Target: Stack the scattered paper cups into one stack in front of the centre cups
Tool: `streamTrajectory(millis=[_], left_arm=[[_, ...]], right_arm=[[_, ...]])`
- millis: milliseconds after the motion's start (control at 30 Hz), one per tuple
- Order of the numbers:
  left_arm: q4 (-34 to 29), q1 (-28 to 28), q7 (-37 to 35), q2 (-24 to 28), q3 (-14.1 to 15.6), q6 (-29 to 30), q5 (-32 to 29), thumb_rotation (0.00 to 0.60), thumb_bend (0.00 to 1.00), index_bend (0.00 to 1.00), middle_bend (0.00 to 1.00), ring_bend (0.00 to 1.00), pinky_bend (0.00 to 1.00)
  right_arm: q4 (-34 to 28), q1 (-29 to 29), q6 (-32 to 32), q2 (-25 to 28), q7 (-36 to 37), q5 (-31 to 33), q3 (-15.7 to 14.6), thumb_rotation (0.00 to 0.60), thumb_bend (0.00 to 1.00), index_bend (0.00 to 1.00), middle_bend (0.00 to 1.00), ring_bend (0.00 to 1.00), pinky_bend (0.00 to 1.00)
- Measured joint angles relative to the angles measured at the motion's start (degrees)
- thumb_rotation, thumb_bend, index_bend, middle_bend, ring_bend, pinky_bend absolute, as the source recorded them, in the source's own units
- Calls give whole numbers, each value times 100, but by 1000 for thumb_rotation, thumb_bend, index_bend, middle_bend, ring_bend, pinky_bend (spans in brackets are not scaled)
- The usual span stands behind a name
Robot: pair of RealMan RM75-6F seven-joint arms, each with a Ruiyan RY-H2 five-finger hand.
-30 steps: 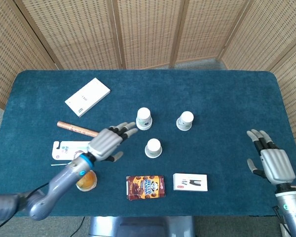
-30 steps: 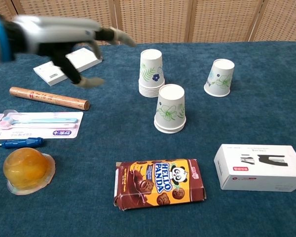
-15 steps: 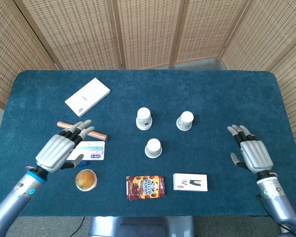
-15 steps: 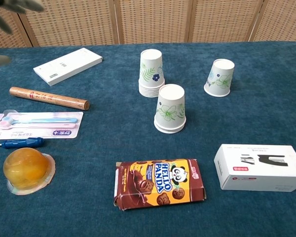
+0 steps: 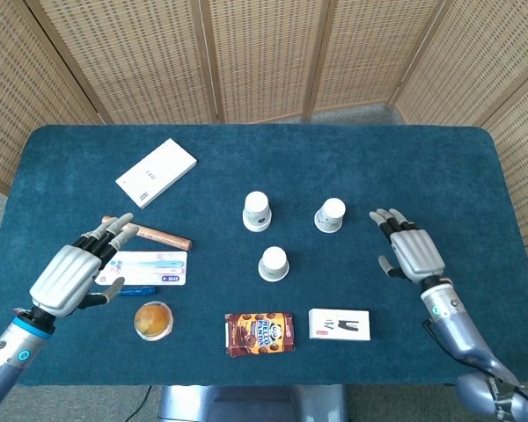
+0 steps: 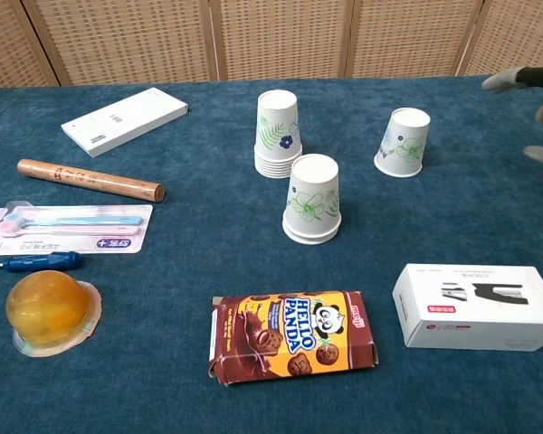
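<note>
Covering the whole work surface, a blue felt table (image 5: 422, 149) is shown with both arms raised above it and nothing held. The left hand (image 5: 75, 272) is seen well out at the left, over the toothbrush pack (image 5: 150, 268) and copper-coloured tube (image 5: 154, 234), its fingers spread and empty. The right hand (image 5: 411, 252) is seen at the right, palm down, fingers apart, also empty; only its fingertips (image 6: 516, 79) enter the chest view.

Three groups of upturned paper cups are marked. A nested centre stack (image 6: 277, 134) is placed farthest back; a shorter front stack (image 6: 312, 200) is set just before it, with a clear gap between them; a lone cup (image 6: 403, 141) is stood apart on the right. Every cup is upright on its rim, so the long axis is vertical.

The lone cup is judged the remaining scattered piece. It lies to the left of the right hand's fingers, near them, while the left hand is well apart from it; the right hand is therefore taken as the nearer one for the pick-up, with the front stack as destination.

Smaller items, a biscuit packet (image 6: 292, 336) and a white box (image 6: 475, 306), are left nearest the robot.
</note>
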Motion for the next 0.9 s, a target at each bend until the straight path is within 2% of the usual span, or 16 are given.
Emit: streamTrajectory(millis=[333, 900], left_arm=[[24, 94, 17, -38, -94, -151, 53, 600, 458, 0, 0, 0, 216], [149, 209, -435, -47, -213, -223, 251, 600, 459, 0, 0, 0, 219]], right_arm=[[572, 622, -542, -368, -129, 436, 214, 600, 445, 0, 0, 0, 258], [1428, 1675, -1464, -916, -729, 1471, 312, 600, 445, 0, 0, 0, 259]])
